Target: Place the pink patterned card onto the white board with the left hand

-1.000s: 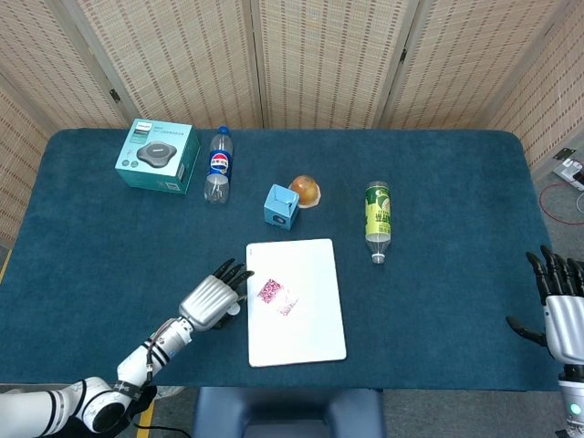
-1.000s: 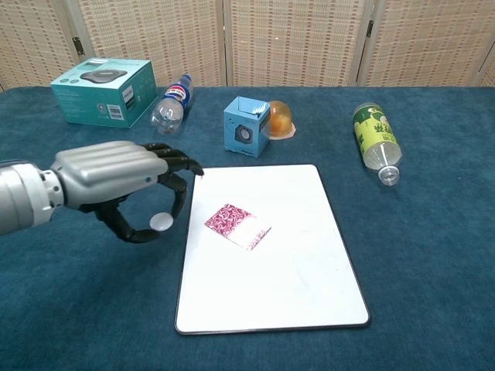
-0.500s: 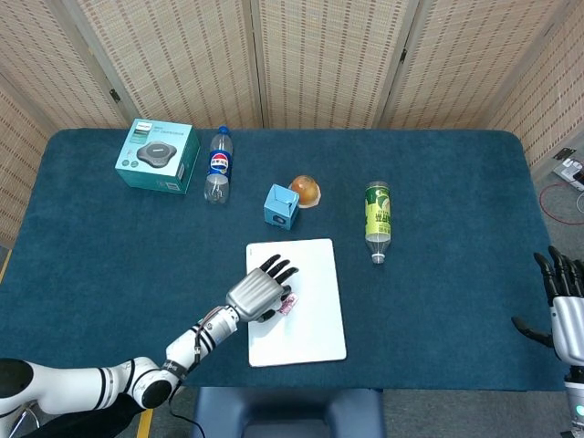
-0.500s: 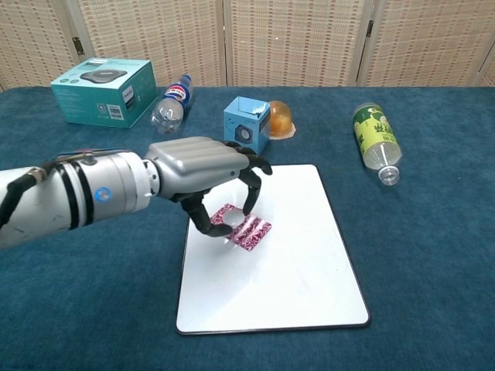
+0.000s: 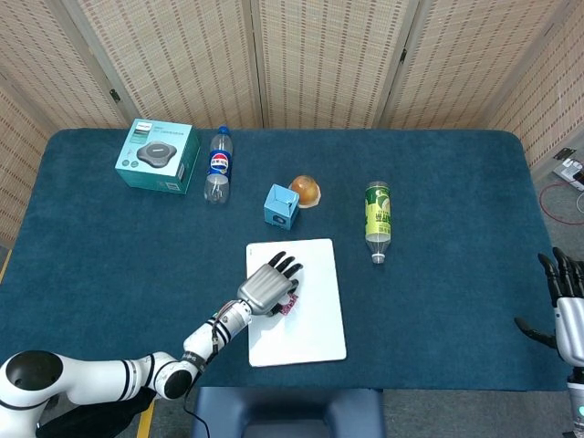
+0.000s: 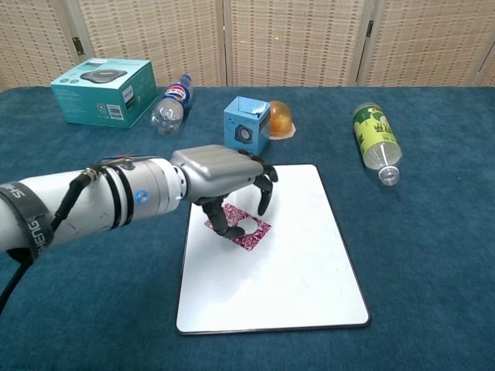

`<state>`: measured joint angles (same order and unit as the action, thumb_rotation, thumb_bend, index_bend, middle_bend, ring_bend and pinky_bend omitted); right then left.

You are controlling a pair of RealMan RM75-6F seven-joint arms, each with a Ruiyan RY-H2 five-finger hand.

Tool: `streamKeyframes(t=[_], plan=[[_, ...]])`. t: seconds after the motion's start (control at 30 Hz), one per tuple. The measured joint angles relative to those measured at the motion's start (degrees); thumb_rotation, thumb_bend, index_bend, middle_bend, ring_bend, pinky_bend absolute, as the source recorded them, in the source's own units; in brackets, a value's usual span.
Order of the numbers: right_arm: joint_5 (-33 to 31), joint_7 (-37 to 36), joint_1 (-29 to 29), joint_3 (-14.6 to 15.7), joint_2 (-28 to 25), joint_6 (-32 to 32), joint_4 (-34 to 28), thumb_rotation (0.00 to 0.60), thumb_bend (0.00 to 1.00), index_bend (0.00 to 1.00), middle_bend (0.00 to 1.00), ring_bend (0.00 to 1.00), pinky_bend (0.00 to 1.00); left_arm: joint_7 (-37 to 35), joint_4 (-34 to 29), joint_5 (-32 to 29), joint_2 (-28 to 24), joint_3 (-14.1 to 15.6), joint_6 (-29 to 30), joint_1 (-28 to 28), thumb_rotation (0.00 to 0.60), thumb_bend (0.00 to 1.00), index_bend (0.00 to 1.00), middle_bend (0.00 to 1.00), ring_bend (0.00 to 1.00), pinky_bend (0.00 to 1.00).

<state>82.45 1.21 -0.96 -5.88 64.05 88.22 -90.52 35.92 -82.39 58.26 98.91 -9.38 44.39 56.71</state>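
Blue table (image 5: 109,274), woven screens behind: pink patterned card (image 6: 247,230) flat on white board (image 6: 294,270) near its left edge, left hand (image 6: 224,176) arched above, thumb touching, grip uncertain; right hand (image 5: 568,310) at right edge, fingers spread, empty.

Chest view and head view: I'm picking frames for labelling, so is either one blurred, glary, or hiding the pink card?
Chest view: sharp, even light, the left hand shades part of the pink card. Head view: sharp too, no glare on the white board, card mostly hidden.
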Motion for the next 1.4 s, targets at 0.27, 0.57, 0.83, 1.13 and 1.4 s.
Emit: streamKeyframes(t=[0.27, 0.57, 0.83, 1.13, 1.4], plan=[[0.4, -0.1, 0.0, 0.0, -0.1, 0.1, 0.0, 0.600, 0.02, 0.00, 0.00, 0.00, 0.00, -0.1, -2.8, -2.3, -1.4, 0.1, 2.5, -0.2, 0.600, 0.35, 0.12, 0.12, 0.05, 0.00], [0.2, -1.1, -0.1, -0.1, -0.9, -0.2, 0.4, 0.600, 0.02, 0.00, 0.00, 0.01, 0.00, -10.2, -9.3, -1.1, -10.6, -1.4, 11.7, -7.8, 0.600, 0.36, 0.18, 0.12, 0.05, 0.00], [1.4, -3.3, -1.2, 0.5, -2.0, -2.9, 1.2, 0.600, 0.02, 0.00, 0.00, 0.02, 0.00, -16.1, -13.1, 3.4, -18.0, -0.1, 24.5, -17.5, 0.600, 0.36, 0.22, 0.12, 0.07, 0.00], [1.8, -10.2, -2.1, 1.0, -2.8, -5.1, 2.1, 0.600, 0.02, 0.00, 0.01, 0.03, 0.00, -19.7, -13.4, 10.8, -23.2, 5.4, 38.9, -30.4, 0.600, 0.36, 0.23, 0.12, 0.07, 0.00], [3.0, -12.9, -2.3, 1.8, -2.7, -5.3, 2.1, 0.600, 0.02, 0.00, 0.02, 0.03, 0.00, -20.1, -14.4, 18.3, -27.0, 10.9, 44.1, -37.5, 0.600, 0.36, 0.24, 0.12, 0.07, 0.00]])
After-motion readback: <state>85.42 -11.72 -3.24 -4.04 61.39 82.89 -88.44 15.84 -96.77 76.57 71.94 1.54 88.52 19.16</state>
